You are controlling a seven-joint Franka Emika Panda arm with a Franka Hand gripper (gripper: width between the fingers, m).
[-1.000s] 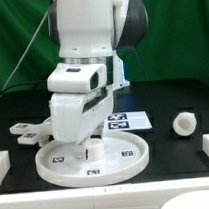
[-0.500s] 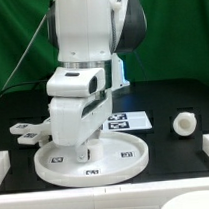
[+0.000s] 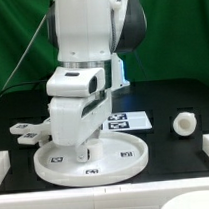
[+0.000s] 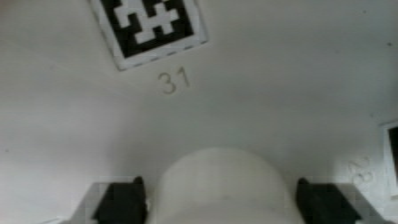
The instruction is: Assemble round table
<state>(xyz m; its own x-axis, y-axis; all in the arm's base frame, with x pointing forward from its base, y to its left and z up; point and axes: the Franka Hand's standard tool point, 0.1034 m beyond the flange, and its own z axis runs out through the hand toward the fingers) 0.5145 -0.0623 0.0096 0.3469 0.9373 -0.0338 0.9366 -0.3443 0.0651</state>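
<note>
Gripper (image 3: 87,150) is down low inside the round disc (image 3: 56,170), arm upright over it and hiding much of the disc's middle. The disc lies flat on the black table (image 3: 179,156), near the front edge, rim up, square tags on its surface. In the wrist view the gripper (image 4: 221,200) sits just above the disc floor (image 4: 267,90), with a tag numbered 31 (image 4: 153,30) ahead of it. Dark fingers (image 4: 121,200) flank a rounded white bump (image 4: 222,180), one on each side and close against it. They press on it; cannot tell whether the bump belongs to the disc. The cylinder leg (image 3: 184,124) lies on the table at the exterior view's right, well apart from the disc. The foot piece (image 3: 29,138) is at the exterior view's left, just beside the disc rim, its shape hard to make out. The marker board (image 3: 130,120) lies flat behind the disc, partly hidden by the arm.
</note>
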